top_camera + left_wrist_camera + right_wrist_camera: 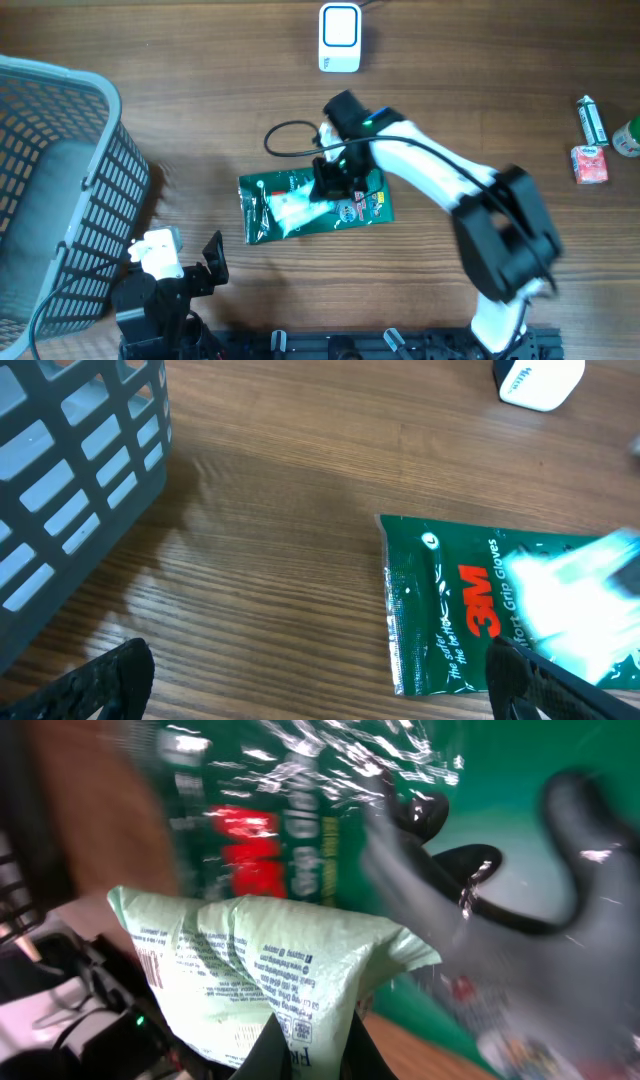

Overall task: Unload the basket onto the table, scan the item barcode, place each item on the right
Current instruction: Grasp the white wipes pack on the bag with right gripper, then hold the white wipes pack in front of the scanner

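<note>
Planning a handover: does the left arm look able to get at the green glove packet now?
Probably yes: only bare table lies between its open fingers and the glove packet; the basket stands aside.

Glove packet [290, 210]: flat, glossy green 3M pouch with white and red print. It lies mid-table [150, 60], long side roughly left-right, slightly tilted. Scanner [340, 37]: small white rounded unit at the far edge, well apart from the packet.
</note>
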{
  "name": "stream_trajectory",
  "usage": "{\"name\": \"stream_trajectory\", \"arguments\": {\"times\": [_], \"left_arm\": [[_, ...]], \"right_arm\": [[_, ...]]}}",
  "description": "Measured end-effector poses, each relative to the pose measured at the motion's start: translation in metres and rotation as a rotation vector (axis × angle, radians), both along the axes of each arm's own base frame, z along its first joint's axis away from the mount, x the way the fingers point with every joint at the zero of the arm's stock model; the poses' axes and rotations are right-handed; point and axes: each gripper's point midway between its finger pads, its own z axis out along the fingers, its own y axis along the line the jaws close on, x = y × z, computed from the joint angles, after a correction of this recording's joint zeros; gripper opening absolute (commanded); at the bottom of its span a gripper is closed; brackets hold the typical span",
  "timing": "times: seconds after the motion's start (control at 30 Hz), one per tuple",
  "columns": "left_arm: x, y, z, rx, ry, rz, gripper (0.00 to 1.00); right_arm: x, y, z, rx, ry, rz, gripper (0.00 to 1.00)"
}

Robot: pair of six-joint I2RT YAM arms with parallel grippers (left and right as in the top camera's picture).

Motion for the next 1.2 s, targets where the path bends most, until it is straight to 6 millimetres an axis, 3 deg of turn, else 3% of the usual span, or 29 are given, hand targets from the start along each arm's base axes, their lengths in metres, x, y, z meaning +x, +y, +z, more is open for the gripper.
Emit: {"name": "stream_trajectory", "arguments": {"times": [0.1,0.17,0.2,0.57,0.83,0.9,1.03,1.2], "left_arm": [[0.000,0.000,0.000,0.000,0.000,0.000,1.00],[0.000,0.000,0.000,0.000,0.000,0.000,1.00],[0.000,0.000,0.000,0.000,0.000,0.000,1.00],[0.000,0.000,0.000,0.000,0.000,0.000,1.00],[0.000,0.000,0.000,0.000,0.000,0.000,1.00],[0.000,0.000,0.000,0.000,0.000,0.000,1.00],[0.000,0.000,0.000,0.000,0.001,0.000,1.00],[0.000,0.000,0.000,0.000,0.001,0.000,1.00]], "right_arm": [[0.013,-0.007,0.093,0.145,-0.329,0.101,0.04],[0.008,-0.010,0.133,0.199,-0.491,0.176,0.04],[0.007,-0.012,0.143,0.206,-0.540,0.202,0.04],[0.042,-0.042,0.139,-0.033,-0.749,0.188,0.04],[0.052,-0.048,0.140,-0.082,-0.799,0.189,0.04],[0.083,-0.055,0.154,-0.165,-0.946,0.124,0.04],[0.154,-0.070,0.213,-0.335,-1.336,-0.022,0.04],[0.208,-0.069,0.207,-0.517,-1.523,-0.037,0.04]]}}
